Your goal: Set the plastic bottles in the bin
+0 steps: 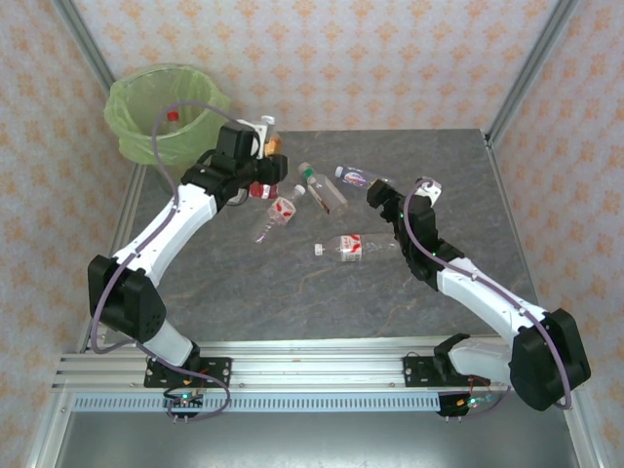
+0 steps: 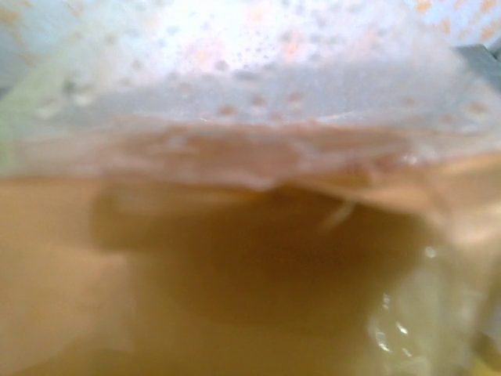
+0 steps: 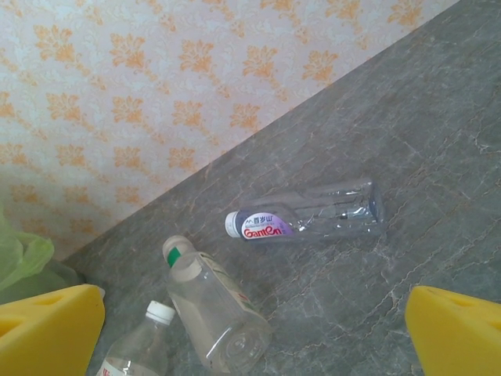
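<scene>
Bin (image 1: 125, 122) seemingly holds red-capped bottle (image 1: 173, 115); left claw (image 1: 265, 144) grips brown-orange bottle (image 2: 235, 266).

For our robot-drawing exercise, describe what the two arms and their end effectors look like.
The left arm and right arm have white link shells with chunky black joints and bases. A purple-grey cable loops alongside each. The right end effector has bright yellow fingers.

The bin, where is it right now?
Top view: the bin stands past the far left corner of the table, nearest the left gripper, which holds a brown-orange bottle.
</scene>
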You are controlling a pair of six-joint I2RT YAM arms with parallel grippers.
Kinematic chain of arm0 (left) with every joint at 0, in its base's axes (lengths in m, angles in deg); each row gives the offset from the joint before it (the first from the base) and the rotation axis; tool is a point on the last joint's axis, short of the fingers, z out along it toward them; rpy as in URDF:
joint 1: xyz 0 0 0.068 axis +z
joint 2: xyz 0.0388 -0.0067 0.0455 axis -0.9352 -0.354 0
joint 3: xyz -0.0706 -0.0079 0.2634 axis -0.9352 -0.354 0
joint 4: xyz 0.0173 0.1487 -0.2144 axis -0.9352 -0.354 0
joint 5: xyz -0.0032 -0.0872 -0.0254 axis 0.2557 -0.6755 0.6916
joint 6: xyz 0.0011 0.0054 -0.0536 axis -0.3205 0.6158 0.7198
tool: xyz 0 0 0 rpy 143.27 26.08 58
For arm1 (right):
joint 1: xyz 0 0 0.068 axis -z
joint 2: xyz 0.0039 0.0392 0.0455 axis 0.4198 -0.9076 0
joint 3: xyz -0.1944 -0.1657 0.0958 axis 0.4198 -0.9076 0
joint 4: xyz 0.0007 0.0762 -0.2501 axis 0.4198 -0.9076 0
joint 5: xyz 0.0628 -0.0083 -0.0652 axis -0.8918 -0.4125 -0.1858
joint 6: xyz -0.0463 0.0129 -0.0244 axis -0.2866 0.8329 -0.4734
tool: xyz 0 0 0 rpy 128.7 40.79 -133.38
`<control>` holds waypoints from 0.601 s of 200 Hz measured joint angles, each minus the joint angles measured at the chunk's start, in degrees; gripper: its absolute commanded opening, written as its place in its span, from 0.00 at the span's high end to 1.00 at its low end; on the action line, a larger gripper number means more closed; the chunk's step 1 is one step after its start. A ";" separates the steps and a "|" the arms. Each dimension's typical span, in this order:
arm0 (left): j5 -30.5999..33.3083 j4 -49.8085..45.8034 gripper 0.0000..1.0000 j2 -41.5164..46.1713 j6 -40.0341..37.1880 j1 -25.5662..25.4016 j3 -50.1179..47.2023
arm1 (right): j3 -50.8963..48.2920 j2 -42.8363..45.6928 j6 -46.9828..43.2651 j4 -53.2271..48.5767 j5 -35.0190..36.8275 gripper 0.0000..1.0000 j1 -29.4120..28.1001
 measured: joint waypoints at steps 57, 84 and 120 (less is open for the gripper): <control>8.72 -1.90 0.53 -0.07 -0.74 0.11 10.56 | 0.70 -0.44 -1.44 -1.53 -4.04 0.01 0.00; 10.82 -2.38 0.52 -0.70 -1.75 0.87 15.23 | 0.81 -0.44 -2.32 -1.53 -7.52 0.01 0.00; 13.11 -1.88 0.52 -1.81 -1.95 3.58 17.70 | 1.44 -0.44 -3.80 -1.18 -13.57 0.01 -0.02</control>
